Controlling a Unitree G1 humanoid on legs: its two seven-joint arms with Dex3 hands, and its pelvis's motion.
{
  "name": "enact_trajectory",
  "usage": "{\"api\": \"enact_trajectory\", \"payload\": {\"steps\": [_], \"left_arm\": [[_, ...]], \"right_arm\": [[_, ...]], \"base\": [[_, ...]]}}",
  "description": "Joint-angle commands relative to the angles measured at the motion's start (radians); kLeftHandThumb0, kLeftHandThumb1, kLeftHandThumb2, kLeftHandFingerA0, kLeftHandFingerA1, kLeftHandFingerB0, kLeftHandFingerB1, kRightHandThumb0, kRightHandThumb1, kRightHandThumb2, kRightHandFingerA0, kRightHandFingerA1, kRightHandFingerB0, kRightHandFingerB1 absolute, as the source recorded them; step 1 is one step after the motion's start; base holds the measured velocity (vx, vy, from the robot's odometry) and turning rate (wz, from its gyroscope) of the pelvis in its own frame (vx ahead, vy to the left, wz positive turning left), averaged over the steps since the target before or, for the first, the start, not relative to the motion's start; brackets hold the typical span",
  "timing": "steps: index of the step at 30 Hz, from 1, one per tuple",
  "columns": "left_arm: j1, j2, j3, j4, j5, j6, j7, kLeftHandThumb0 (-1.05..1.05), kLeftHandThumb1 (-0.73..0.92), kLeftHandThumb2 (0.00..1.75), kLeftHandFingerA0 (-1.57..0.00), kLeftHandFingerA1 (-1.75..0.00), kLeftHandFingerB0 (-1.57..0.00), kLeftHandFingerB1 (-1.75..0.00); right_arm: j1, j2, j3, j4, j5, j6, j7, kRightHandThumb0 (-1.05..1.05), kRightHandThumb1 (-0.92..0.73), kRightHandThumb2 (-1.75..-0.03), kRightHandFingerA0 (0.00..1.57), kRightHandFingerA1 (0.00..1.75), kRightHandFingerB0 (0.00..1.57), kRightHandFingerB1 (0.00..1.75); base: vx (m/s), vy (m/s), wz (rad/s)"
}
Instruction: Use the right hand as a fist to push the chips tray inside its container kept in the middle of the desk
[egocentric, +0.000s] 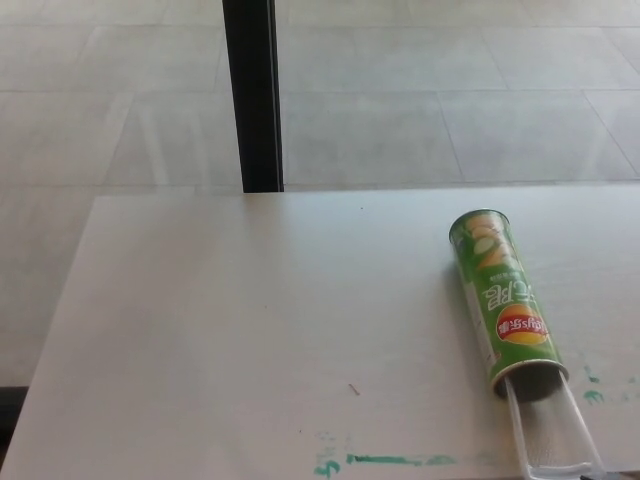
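A green chips can (505, 300) lies on its side on the white desk (250, 330), right of centre, its open mouth facing the near edge. A clear plastic tray (552, 432) sticks out of that mouth toward me, and its near end shows close to the bottom of the head view. Neither of my hands shows in the picture.
A black post (252, 95) stands behind the desk's far edge over a tiled floor. Green marker smears (385, 461) run along the desk's near edge, with more to the right of the can. A small brown speck (353, 389) lies mid-desk.
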Motion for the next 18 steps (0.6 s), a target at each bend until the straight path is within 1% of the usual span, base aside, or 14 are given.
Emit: {"api": "enact_trajectory", "payload": {"steps": [1, 3, 4, 5, 6, 9, 10, 11, 12, 13, 14, 15, 16, 18], "left_arm": [[-0.007, 0.029, 0.001, 0.006, -0.017, 0.009, -0.003, -0.69, 0.92, 0.72, -0.49, -0.59, -0.37, -0.47], [-0.016, 0.033, -0.005, 0.009, -0.014, 0.018, 0.009, -0.70, 0.92, 0.72, -0.50, -0.59, -0.39, -0.46], [-0.014, 0.032, -0.007, 0.007, -0.013, 0.013, 0.003, -0.70, 0.92, 0.73, -0.47, -0.59, -0.36, -0.48], [-0.010, 0.032, -0.010, 0.004, -0.012, 0.008, -0.006, -0.70, 0.92, 0.73, -0.47, -0.59, -0.36, -0.48], [-0.008, 0.030, -0.007, 0.001, -0.017, 0.005, -0.007, -0.70, 0.92, 0.73, -0.48, -0.60, -0.38, -0.48], [-0.011, 0.030, -0.004, 0.003, -0.020, 0.008, 0.000, -0.70, 0.92, 0.72, -0.49, -0.59, -0.39, -0.47], [-0.008, 0.032, -0.013, 0.004, -0.012, 0.000, -0.006, -0.68, 0.92, 0.73, -0.48, -0.58, -0.36, -0.48], [-0.008, 0.032, -0.013, 0.004, -0.012, 0.000, -0.006, -0.68, 0.92, 0.73, -0.48, -0.58, -0.36, -0.48], [-0.011, 0.031, -0.013, 0.005, -0.014, 0.003, -0.001, -0.69, 0.92, 0.72, -0.51, -0.59, -0.41, -0.48], [-0.016, 0.031, -0.013, 0.006, -0.015, 0.007, 0.006, -0.69, 0.92, 0.72, -0.51, -0.59, -0.41, -0.48], [-0.011, 0.026, -0.019, 0.003, -0.009, -0.006, 0.012, -0.67, 0.92, 0.70, -0.49, -0.59, -0.37, -0.49], [-0.010, 0.027, -0.020, 0.004, -0.008, 0.000, 0.010, -0.69, 0.75, 1.09, -0.46, -0.65, -0.36, -0.58], [-0.009, 0.027, -0.017, 0.005, -0.014, 0.007, 0.004, -0.69, 0.92, 0.73, -0.49, -0.61, -0.38, -0.49], [-0.008, 0.028, -0.016, 0.006, -0.017, 0.009, 0.002, -0.68, 0.92, 0.73, -0.49, -0.59, -0.38, -0.46]], "right_arm": [[-0.051, 0.017, -0.002, 0.031, -0.032, -0.022, -0.009, -0.63, -0.85, -0.66, 0.77, 1.19, 0.39, 0.39], [-0.067, 0.026, 0.004, 0.058, -0.036, -0.029, -0.021, -0.63, -0.85, -0.66, 0.77, 1.21, 0.40, 0.39], [-0.077, 0.022, 0.009, 0.071, -0.042, -0.033, -0.017, -0.63, -0.87, -0.66, 0.76, 1.22, 0.40, 0.39], [-0.092, 0.015, 0.015, 0.091, -0.050, -0.040, -0.012, -0.63, -0.87, -0.66, 0.76, 1.22, 0.40, 0.39], [-0.116, 0.009, 0.022, 0.133, -0.057, -0.067, -0.053, -0.63, -0.84, -0.65, 0.82, 1.21, 0.45, 0.42], [-0.132, 0.013, 0.022, 0.162, -0.051, -0.080, -0.070, -0.62, -0.83, -0.65, 0.82, 1.23, 0.46, 0.42], [-0.147, 0.009, 0.027, 0.178, -0.058, -0.072, -0.047, -0.64, -0.85, -0.66, 0.78, 1.24, 0.42, 0.41], [-0.148, 0.009, 0.026, 0.179, -0.059, -0.074, -0.047, -0.64, -0.85, -0.66, 0.78, 1.24, 0.42, 0.41], [-0.158, 0.011, 0.025, 0.196, -0.056, -0.077, -0.054, -0.63, -0.83, -0.65, 0.80, 1.23, 0.44, 0.42], [-0.173, 0.012, 0.024, 0.219, -0.051, -0.081, -0.064, -0.63, -0.83, -0.65, 0.80, 1.23, 0.44, 0.42], [-0.201, 0.011, 0.026, 0.253, -0.050, -0.086, -0.070, -0.63, -0.83, -0.65, 0.82, 1.23, 0.46, 0.42], [-0.225, 0.010, 0.031, 0.274, -0.060, -0.075, -0.055, -0.63, -0.83, -0.66, 0.81, 1.29, 0.45, 0.42], [-0.245, 0.010, 0.032, 0.300, -0.048, -0.090, -0.069, -0.62, -0.82, -0.66, 0.83, 1.30, 0.46, 0.44], [-0.255, 0.011, 0.032, 0.316, -0.042, -0.099, -0.079, -0.60, -0.82, -0.66, 0.82, 1.31, 0.47, 0.43]], "base": [[0.00, 0.000, 0.00], [0.00, 0.000, 0.00], [0.00, 0.000, 0.00], [0.00, 0.000, 0.00], [0.00, 0.000, 0.00], [0.00, 0.000, 0.00], [0.00, 0.000, 0.00], [0.00, 0.000, 0.00], [0.00, 0.000, 0.00], [0.00, 0.000, 0.00], [0.00, 0.000, 0.00], [0.00, 0.000, 0.00], [0.00, 0.000, 0.00], [0.00, 0.000, 0.00]]}}
